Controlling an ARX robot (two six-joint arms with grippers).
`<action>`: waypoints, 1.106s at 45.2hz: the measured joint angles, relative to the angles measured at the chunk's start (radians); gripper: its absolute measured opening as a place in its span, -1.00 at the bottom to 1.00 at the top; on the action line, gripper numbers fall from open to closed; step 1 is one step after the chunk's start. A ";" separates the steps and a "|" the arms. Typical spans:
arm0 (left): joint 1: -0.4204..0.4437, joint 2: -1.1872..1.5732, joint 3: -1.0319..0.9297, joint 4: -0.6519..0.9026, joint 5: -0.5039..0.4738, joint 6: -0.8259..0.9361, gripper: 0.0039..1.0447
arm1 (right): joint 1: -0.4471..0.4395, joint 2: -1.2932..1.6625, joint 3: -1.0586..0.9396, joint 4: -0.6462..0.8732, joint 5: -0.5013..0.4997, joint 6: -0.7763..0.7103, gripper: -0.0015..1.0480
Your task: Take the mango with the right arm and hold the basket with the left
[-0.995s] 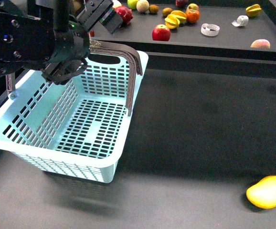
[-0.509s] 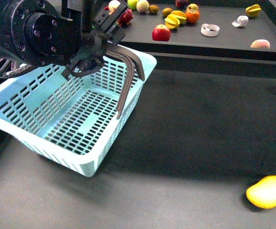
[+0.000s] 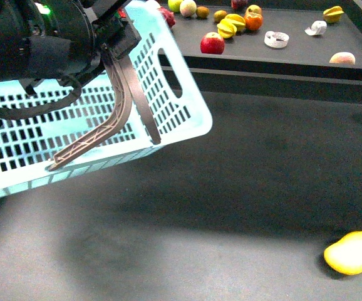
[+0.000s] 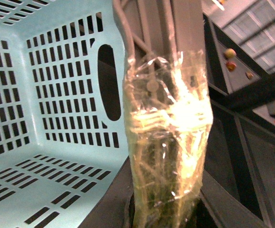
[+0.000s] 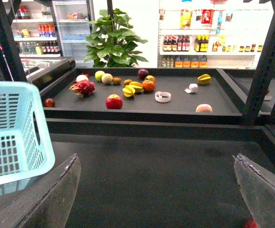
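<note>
The light-blue basket (image 3: 168, 94) hangs lifted and tilted at the upper left of the front view, its open top facing the camera. My left gripper (image 3: 109, 37) is shut on its taped grey-brown handles (image 3: 121, 106). In the left wrist view the tape-wrapped handles (image 4: 168, 133) run down between the jaws of the left gripper (image 4: 163, 213), with the basket's inside (image 4: 47, 118) beside them. The yellow mango (image 3: 353, 252) lies on the dark table at the front right. My right gripper (image 5: 156, 157) is open and empty, out of the front view. The right wrist view shows the basket (image 5: 14, 133) but not the mango.
A raised dark shelf (image 3: 281, 70) at the back carries a red apple (image 3: 212, 42), yellow ridged fruits (image 3: 231, 25), a tape roll (image 3: 275, 39) and a pale peach (image 3: 341, 58). Dark table surface (image 3: 250, 163) lies between basket and mango.
My left arm has lifted the basket off the table and tipped it up toward the upper left. The mango has not moved.
</note>
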 joint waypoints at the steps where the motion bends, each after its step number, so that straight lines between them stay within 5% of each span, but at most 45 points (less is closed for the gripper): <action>1: -0.006 -0.019 -0.021 0.016 0.016 0.021 -0.61 | 0.000 0.000 0.000 0.000 0.000 0.000 0.84; 15: -0.095 -0.140 -0.205 0.112 0.164 0.245 -0.61 | 0.000 0.000 0.000 0.000 0.000 0.000 0.84; 50: -0.148 -0.089 -0.255 0.227 0.164 0.250 -0.61 | 0.000 0.000 0.000 0.000 0.000 0.000 0.84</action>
